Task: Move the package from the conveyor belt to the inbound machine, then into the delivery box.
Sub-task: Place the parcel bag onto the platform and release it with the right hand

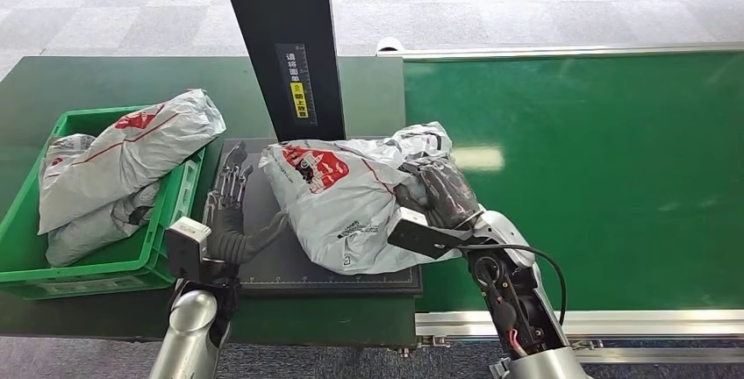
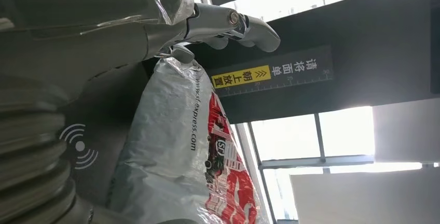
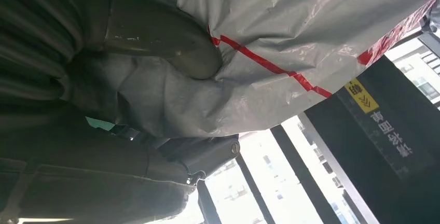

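The grey package (image 1: 338,203) with a red logo lies on the black plate (image 1: 281,274) of the inbound machine, its right end hanging over the conveyor belt (image 1: 597,177). My right hand (image 1: 443,193) grips that right end; in the right wrist view its thumb (image 3: 161,42) digs into the grey bag (image 3: 290,32) with the fingers (image 3: 207,154) under it. My left hand (image 1: 230,188) lies on the plate with fingers stretched out, just left of the package, its thumb by the bag's edge. In the left wrist view the bag (image 2: 176,151) sits beside that hand (image 2: 155,32).
The machine's black column (image 1: 285,46) rises right behind the plate. A green crate (image 1: 114,265) on the dark green table at the left holds two other grey packages (image 1: 132,155), one leaning over its rim. The belt's metal edge (image 1: 526,319) runs near my right arm.
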You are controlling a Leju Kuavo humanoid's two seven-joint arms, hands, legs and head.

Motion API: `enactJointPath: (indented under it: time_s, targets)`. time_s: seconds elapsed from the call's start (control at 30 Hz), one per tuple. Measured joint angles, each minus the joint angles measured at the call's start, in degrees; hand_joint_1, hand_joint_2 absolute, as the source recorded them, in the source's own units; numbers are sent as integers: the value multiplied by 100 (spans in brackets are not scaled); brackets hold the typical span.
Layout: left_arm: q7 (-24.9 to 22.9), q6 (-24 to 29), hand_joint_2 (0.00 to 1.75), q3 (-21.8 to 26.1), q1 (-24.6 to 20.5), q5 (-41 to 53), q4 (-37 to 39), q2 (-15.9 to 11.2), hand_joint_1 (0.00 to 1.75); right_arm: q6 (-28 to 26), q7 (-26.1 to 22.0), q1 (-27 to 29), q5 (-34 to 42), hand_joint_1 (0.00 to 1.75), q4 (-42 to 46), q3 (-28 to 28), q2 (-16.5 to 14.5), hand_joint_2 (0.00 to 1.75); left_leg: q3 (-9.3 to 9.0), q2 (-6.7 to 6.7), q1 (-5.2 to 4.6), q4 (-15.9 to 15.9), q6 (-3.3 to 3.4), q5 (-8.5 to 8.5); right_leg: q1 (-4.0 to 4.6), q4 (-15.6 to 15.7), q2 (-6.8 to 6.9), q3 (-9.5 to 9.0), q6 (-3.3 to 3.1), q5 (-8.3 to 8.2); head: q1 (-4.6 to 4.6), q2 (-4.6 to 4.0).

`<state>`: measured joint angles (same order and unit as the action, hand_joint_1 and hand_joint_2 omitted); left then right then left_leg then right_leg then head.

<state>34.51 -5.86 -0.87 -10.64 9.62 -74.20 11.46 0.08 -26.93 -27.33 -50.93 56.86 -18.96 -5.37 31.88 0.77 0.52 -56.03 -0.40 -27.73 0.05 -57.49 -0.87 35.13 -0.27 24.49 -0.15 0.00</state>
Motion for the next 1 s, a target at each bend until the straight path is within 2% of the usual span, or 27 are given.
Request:
enactJointPath:
  time_s: [0.2,0.4,0.63,0.8,0.83,0.93,0.97,1.0]
  targets:
    - [23,36,175,1,-21,-105,42,-34,0,293,304,-373,-546,175,-772,-479,21,175,-2,-1,0,0,0,0,0,0,-2,0,0,-1,-1,0]
    - [96,148,175,-1,-57,-329,110,-40,0,505,9,-785,-682,175,-1670,-1201,-32,175,-4,-1,3,0,-1,2,3,0,-2,0,-1,-2,-1,0]
    - [170,275,175,-27,-83,-658,157,-43,0,-262,166,-1001,-736,175,-2120,-1848,-146,175,-3,-3,1,0,-1,1,2,0,-1,0,-1,-1,0,0]
    - [175,211,175,-148,-149,-787,255,-45,0,-948,106,-1057,-667,175,-2362,-2126,-291,175,-3,-3,1,-1,-1,1,1,0,-1,-1,-1,-1,0,-1]
    - [176,211,175,-178,-162,-794,280,-46,0,-1055,121,-1067,-633,142,-2410,-2153,-327,175,-4,-3,1,-1,-1,1,1,0,-1,-1,-1,-2,0,-1]
    - [185,220,175,-243,-190,-800,343,-49,0,-1183,229,-1099,-562,13,-2523,-2196,-414,175,-4,-3,2,-1,-1,1,2,0,-2,0,-1,-1,0,0]
    - [188,225,175,-255,-198,-801,360,-50,0,-1189,266,-1104,-533,2,-2550,-2200,-435,175,-4,-4,2,-1,-1,1,2,0,-2,0,-1,-1,-1,0]
    - [190,228,175,-264,-204,-804,373,-51,0,-1194,293,-1107,-483,0,-2574,-2201,-455,175,-4,-4,2,0,-1,1,2,0,-2,0,-1,-1,-1,0]
